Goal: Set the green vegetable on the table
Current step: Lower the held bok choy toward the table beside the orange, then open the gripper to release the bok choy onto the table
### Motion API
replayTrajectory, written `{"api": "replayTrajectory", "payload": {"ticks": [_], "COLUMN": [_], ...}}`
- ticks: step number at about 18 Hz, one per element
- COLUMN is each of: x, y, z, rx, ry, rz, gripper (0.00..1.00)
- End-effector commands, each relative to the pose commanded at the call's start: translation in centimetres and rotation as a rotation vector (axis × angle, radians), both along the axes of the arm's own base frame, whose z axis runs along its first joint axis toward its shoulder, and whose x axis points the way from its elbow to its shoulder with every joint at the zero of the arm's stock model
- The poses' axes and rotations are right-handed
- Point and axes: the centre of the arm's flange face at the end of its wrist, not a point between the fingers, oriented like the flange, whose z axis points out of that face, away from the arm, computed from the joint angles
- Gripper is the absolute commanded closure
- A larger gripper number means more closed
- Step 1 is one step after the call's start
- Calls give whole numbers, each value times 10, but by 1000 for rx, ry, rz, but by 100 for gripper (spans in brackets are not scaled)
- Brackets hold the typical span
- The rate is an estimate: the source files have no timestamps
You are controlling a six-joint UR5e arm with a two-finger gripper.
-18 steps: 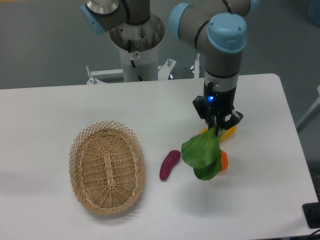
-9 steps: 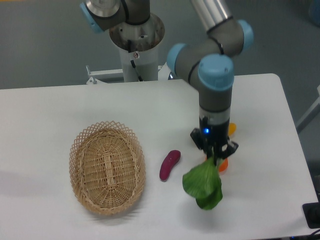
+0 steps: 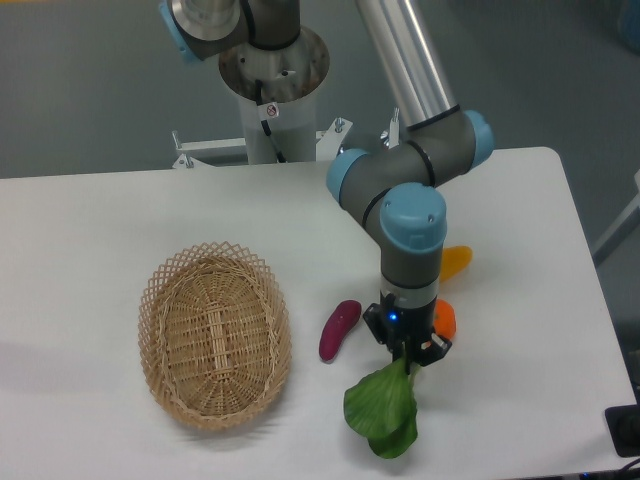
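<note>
Plain white tabletop [image 3: 150, 210], grey wall behind. The jaws [image 3: 405, 358] are pinching the green vegetable [image 3: 382, 412] by its stem, leaves hanging just below them. I'd lower until the leaves settle, then let go gently.

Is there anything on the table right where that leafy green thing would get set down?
Nothing visible. The hand holds the green vegetable over bare table; the purple eggplant and orange item lie farther back.
</note>
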Motion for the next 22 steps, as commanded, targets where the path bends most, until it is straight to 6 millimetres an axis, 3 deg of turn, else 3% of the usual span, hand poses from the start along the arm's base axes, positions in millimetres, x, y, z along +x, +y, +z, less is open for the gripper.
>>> {"api": "replayTrajectory", "payload": {"ticks": [2, 3, 5, 6, 10, 18, 20, 22], "x": [1, 1, 0, -1, 1, 2, -2, 0], "y": [-1, -1, -1, -1, -2, -9, -22, -40], "z": [0, 2, 5, 8, 25, 114, 142, 155], "rx": [-18, -17, -18, -19, 6, 96, 93, 51], "ry": [13, 17, 26, 31, 39, 147, 201, 206], "rz": [3, 5, 4, 6, 93, 145, 119, 140], "gripper": [66, 56, 9, 0, 0, 0, 0, 0]}}
